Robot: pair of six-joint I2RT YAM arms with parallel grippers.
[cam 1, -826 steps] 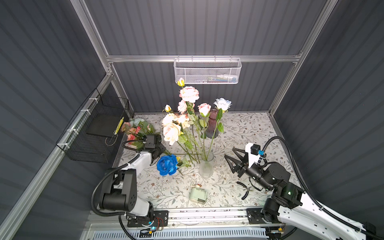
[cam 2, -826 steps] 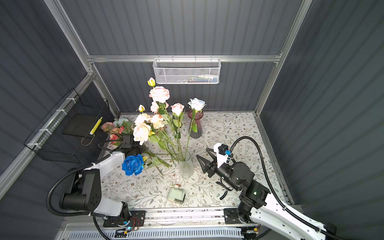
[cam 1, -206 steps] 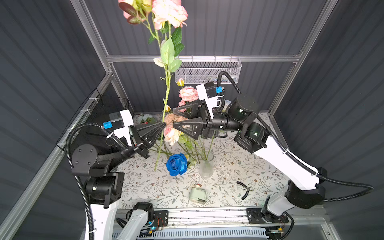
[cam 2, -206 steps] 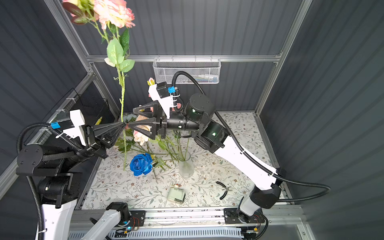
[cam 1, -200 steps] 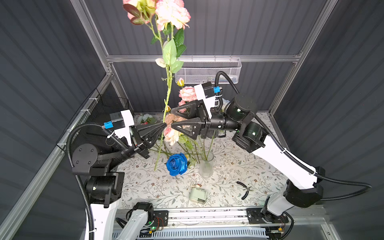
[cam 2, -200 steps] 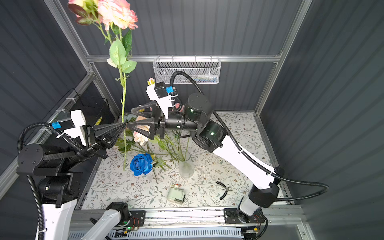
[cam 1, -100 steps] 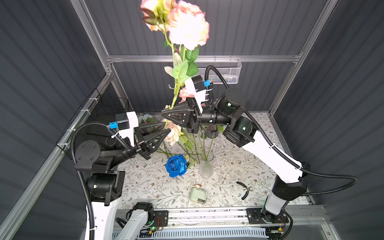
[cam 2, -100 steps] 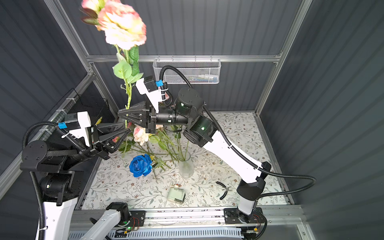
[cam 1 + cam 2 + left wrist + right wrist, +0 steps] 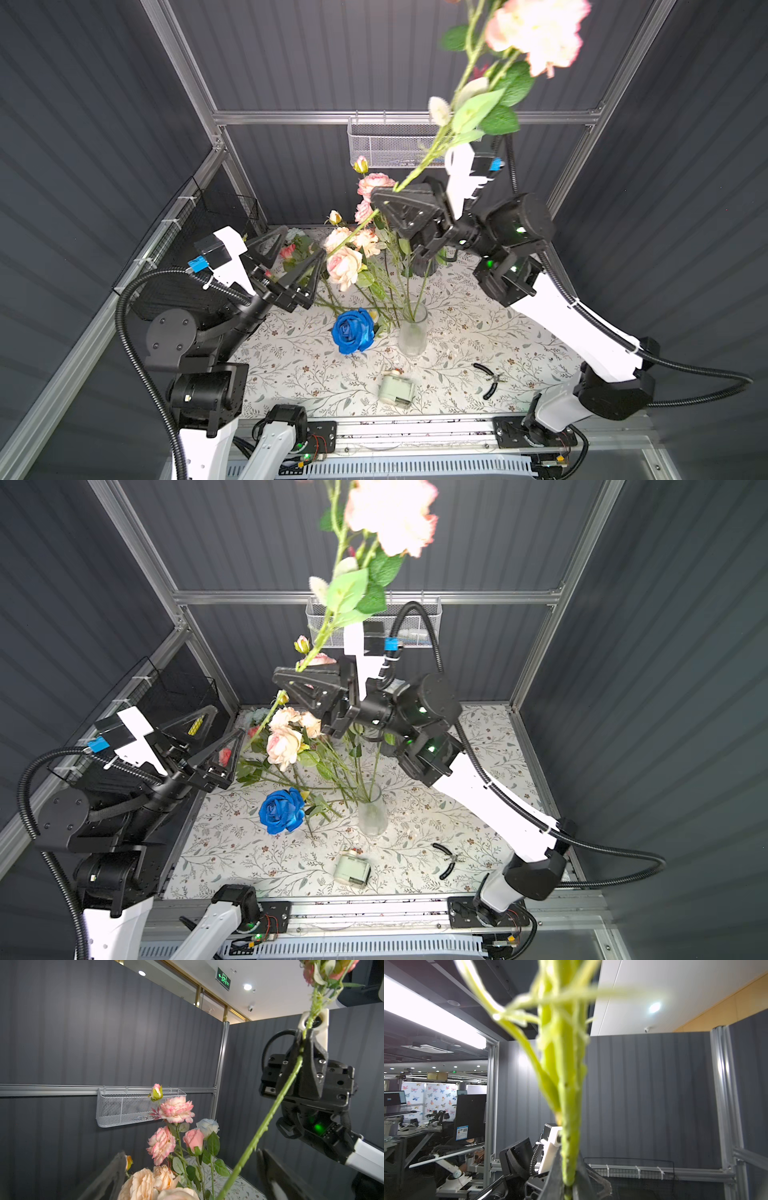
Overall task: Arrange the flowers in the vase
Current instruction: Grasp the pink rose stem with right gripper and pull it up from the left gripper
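Right hand [image 9: 384,199] pinches the pink peony stem [image 9: 432,151]; left hand [image 9: 300,244] spread, cut end hanging within its span. Stem slants: bloom high, cut end low, left of the vase [image 9: 412,332] mouth and well above it. Likely needs righting, then shifting rightward.

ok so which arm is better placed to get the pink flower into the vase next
Right. The right fingers are shut on the stem of the pink flower, high above the vase; the left fingers are open and hold nothing.
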